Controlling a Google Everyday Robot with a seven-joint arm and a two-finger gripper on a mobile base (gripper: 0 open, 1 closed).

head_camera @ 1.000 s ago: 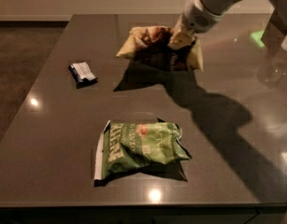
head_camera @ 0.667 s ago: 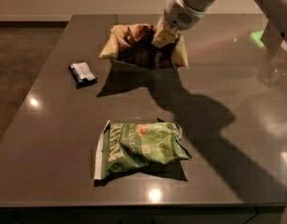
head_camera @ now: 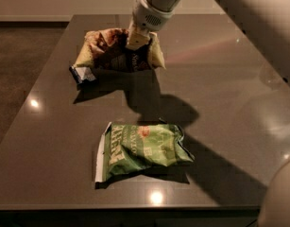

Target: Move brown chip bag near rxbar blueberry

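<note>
Brown, crinkly chip bag (head_camera: 109,51) is under the gripper (head_camera: 137,40), which is opening at its top edge, just beside the blue bar (head_camera: 82,74). Carrying step is looking nearly done; the gripper's already starting to let go.

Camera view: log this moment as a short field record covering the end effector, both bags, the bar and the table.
end effector: far side of the table, opening at the brown chip bag's top
brown chip bag: crumpled, left end overlapping the rxbar blueberry
rxbar blueberry: flat on the table, partly hidden
green chip bag: flat near the front edge, apart from the rest
task state: bag at the bar, being released
</note>
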